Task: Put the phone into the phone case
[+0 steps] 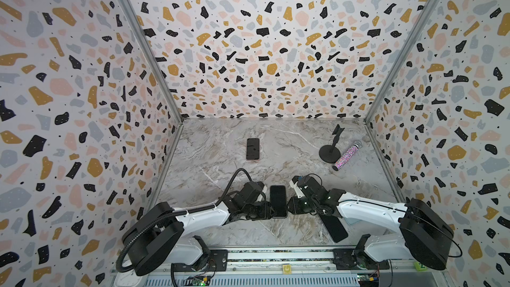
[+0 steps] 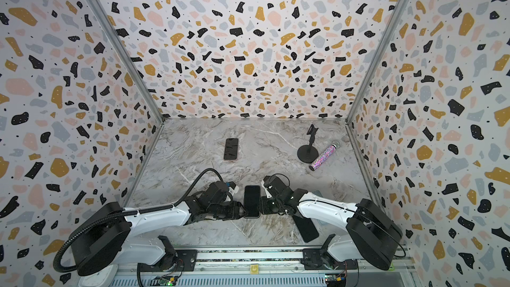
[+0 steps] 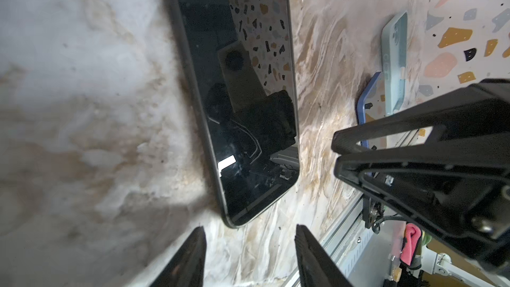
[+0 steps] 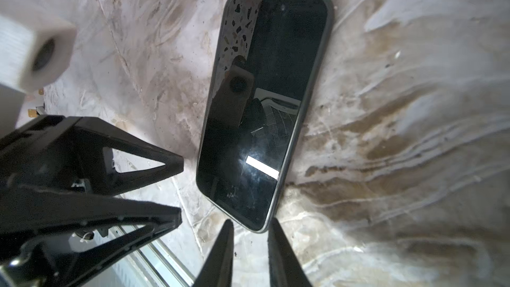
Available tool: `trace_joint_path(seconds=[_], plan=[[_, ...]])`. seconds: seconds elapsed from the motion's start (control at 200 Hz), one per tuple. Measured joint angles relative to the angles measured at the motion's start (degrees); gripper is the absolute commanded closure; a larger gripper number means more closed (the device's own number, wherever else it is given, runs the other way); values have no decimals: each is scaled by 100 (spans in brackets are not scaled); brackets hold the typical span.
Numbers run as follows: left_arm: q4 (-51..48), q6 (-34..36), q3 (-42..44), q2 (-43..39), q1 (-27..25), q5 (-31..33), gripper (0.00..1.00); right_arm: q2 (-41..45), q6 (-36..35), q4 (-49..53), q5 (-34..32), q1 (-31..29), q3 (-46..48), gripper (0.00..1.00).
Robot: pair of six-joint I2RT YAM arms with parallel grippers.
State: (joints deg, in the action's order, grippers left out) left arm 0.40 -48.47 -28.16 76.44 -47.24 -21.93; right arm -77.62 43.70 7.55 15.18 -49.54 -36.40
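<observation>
The phone (image 1: 278,201) lies flat and screen-up on the marble table (image 1: 220,167), directly between my two grippers, with a dark case (image 4: 330,17) rimming its screen. My left gripper (image 3: 251,229) stands spread beside the phone's left edge, nothing between its fingers. My right gripper (image 4: 251,220) sits at the right edge with its fingers only a little apart, flanking the phone's near corner; I cannot tell whether they touch it. A second phone (image 1: 253,149) with a pink edge lies farther back. A black phone (image 1: 335,229) lies under my right arm, and a light blue case (image 3: 394,59) lies nearby.
</observation>
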Motion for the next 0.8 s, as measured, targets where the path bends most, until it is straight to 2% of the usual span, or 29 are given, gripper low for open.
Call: trace_joint_path(seconds=[0.11,0.27,0.546,0.801], plan=[[-203,48,-2,70,0,-2,45,-162,-17,-17,50,7,-11,72],[-289,107,-157,243,0,-22,51,-391,-11,-103,219,9,-9,72],[125,87,-162,577,11,-267,63,-629,44,-494,516,-26,-7,68],[201,33,-155,667,59,-337,68,-656,79,-549,533,-44,2,68]])
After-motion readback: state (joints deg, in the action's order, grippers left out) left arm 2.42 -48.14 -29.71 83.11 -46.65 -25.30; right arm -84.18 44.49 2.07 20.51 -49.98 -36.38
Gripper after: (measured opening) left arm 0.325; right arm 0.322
